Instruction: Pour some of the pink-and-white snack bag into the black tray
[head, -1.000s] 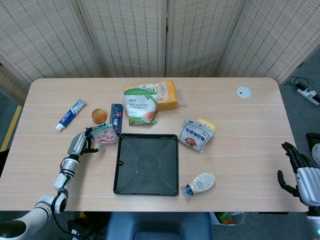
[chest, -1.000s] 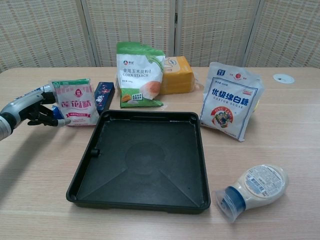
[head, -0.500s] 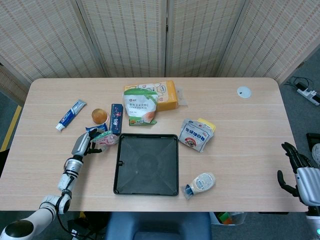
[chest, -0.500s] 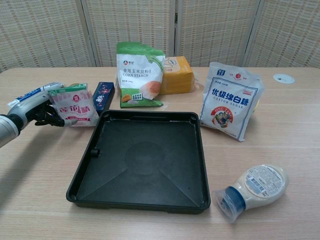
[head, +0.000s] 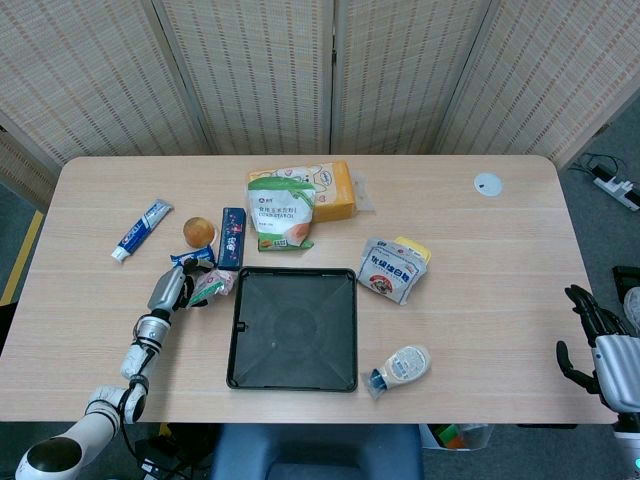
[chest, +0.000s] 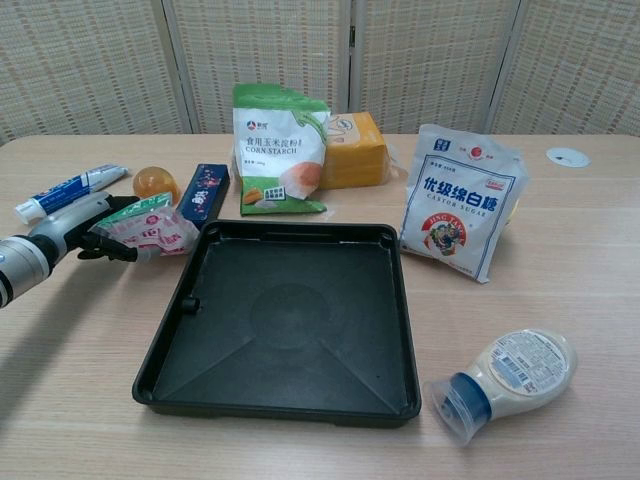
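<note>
My left hand grips the pink-and-white snack bag, which is tipped over with its top leaning toward the table's front. The bag sits just left of the tray's far left corner. The tray holds nothing. My right hand hangs past the table's right edge with its fingers spread and nothing in it; the chest view does not show it.
An orange ball, a dark blue box and a toothpaste tube lie behind the bag. A corn starch bag, a yellow box, a sugar bag and a squeeze bottle surround the tray.
My left hand has tilted the snack bag from upright toward the table's front and drawn it nearer the table's front, uncovering the orange ball behind it. The right hand has not moved.
</note>
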